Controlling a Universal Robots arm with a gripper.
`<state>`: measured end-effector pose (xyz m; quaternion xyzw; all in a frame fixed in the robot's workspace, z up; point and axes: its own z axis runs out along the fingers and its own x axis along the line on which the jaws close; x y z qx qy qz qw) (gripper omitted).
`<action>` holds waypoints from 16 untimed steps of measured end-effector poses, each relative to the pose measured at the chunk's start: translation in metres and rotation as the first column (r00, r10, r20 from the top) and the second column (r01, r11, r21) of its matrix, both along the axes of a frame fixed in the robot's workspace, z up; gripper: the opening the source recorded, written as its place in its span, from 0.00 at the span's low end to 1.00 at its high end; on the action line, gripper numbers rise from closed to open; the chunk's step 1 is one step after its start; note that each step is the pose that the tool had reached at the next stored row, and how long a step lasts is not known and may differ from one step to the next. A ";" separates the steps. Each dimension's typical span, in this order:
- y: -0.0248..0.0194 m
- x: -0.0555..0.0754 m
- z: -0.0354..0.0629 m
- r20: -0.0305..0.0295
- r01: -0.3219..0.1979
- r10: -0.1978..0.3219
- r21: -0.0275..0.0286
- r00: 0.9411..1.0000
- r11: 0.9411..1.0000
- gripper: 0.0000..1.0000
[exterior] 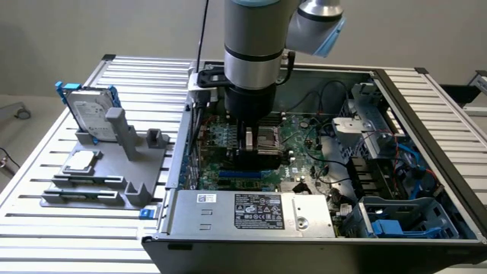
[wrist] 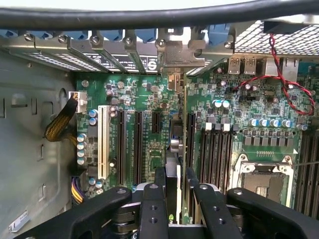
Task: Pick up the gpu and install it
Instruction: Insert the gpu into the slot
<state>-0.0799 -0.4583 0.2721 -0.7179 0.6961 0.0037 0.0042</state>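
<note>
We see the black two-fingered gripper (exterior: 257, 149) reaching down into the open dark metal computer case (exterior: 426, 114), which lies on its side on the ribbed aluminium table (exterior: 45, 228). In the wrist view the gripper (wrist: 175, 174) has its jaws closed on the gpu (wrist: 175, 142), a thin flat card seen edge-on, with fingers (wrist: 159, 181) pressed against its two faces. The card stands upright over the green motherboard (wrist: 149, 124), parallel to the long black expansion slots (wrist: 121, 144). Its silvery metal end bracket (wrist: 182, 50) sits against the row of slot covers at the case's rear wall. We cannot tell whether its lower edge is seated in a slot. The square metal-framed processor socket (wrist: 261, 179) lies apart from the card, with black memory slots (wrist: 217, 154) between them.

In the exterior view the gpu (exterior: 264, 142) shows just under the wrist, near the middle of the motherboard (exterior: 304, 151). Reading that view as a clock centred on the gripper:
- **Six o'clock:** the silver power supply box (exterior: 251, 214) sits inside the case.
- **Nine o'clock:** the grey plastic parts holder (exterior: 99, 177) rests on the table, outside the case.
- **On the holder:** the silver hard drive with blue side rails (exterior: 90, 111) stands upright at its ten o'clock end, and the small square silver processor chip (exterior: 82, 162) lies flat nearer eight o'clock.
</note>
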 end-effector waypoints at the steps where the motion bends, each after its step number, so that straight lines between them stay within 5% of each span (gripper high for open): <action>1: -0.0003 0.000 -0.0007 0.000 0.000 0.000 0.000 1.000 1.000 0.27; 16: -0.0018 -0.002 -0.0076 0.000 0.000 0.000 0.000 1.000 1.000 0.27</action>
